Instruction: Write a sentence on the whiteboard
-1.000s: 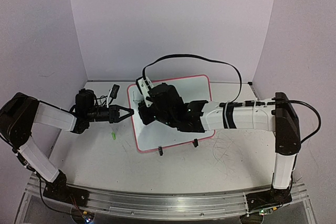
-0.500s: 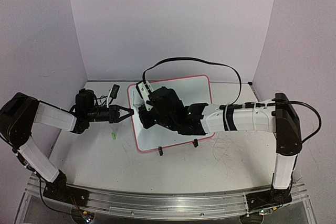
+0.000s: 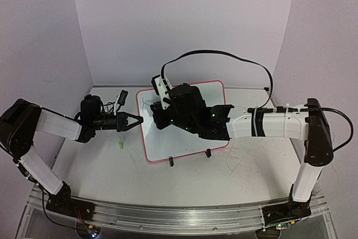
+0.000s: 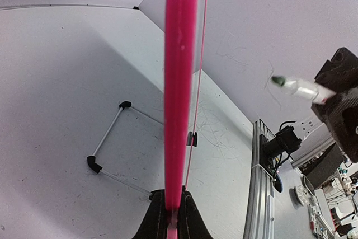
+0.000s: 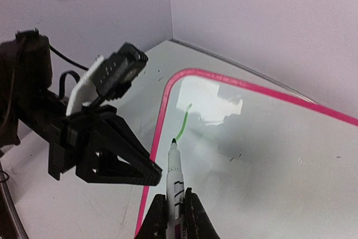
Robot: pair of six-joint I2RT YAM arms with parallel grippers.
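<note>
Pale lilac walls closed in a white bench. Near its middle the whiteboard stood propped at a slant on a thin wire stand with small black feet. The left arm reached in from the left, and the left jaws were closed on the board's left rim. In the left wrist view that rim ran edge-on as a bright pink strip, pinched between the two black fingers at the bottom of the frame. The right arm stretched across from the right, its wrist hanging over the upper left part of the board and hiding much of the surface from above. The right jaws were clamped on a white-barrelled marker with a green tip, which pointed toward the board's top left corner. Of the sentence, only one short green stroke showed, thin and slightly curved, just inside the rim near that corner. The marker's tip lined up with the lower end of the stroke in the right wrist view, though it was held clear of the glossy surface. A small green object lay on the bench just left of the board, below the left jaws, and faint scribbled marks showed on the bench to the board's right.
</note>
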